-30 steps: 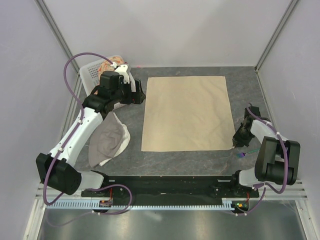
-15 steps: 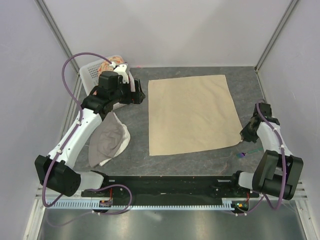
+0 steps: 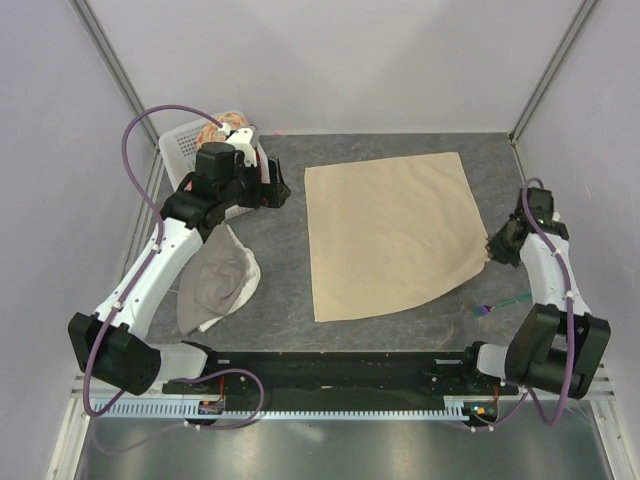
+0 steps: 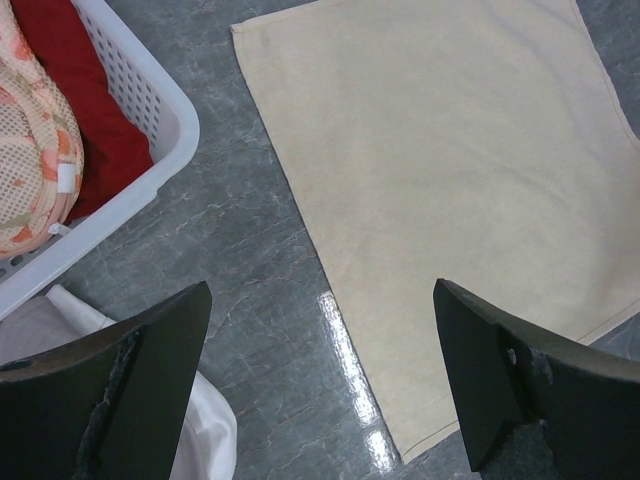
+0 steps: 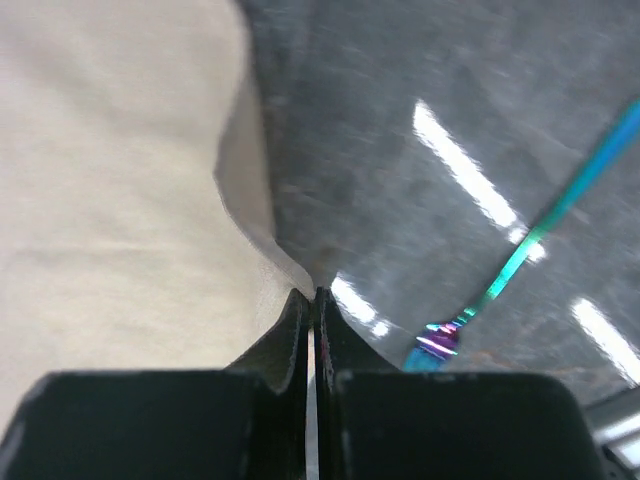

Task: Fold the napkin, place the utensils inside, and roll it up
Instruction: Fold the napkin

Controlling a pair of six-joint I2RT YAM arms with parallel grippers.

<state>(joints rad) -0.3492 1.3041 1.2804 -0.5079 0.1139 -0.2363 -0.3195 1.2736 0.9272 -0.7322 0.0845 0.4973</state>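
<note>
Bare bench [image 3: 272,295] runs open between the napkin [image 3: 390,235] and the crumpled cloth [image 3: 220,285]. A basket [image 3: 178,138] fills the far left corner. The fork [image 3: 503,303] lies just off the napkin's near right corner.

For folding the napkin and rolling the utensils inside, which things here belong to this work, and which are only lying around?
Belongs to the job:
napkin, one corner pinched by the right gripper
fork, on the table beside it

Just lying about:
grey-and-white cloth
white basket
orange cloth and red cloth inside it
</note>
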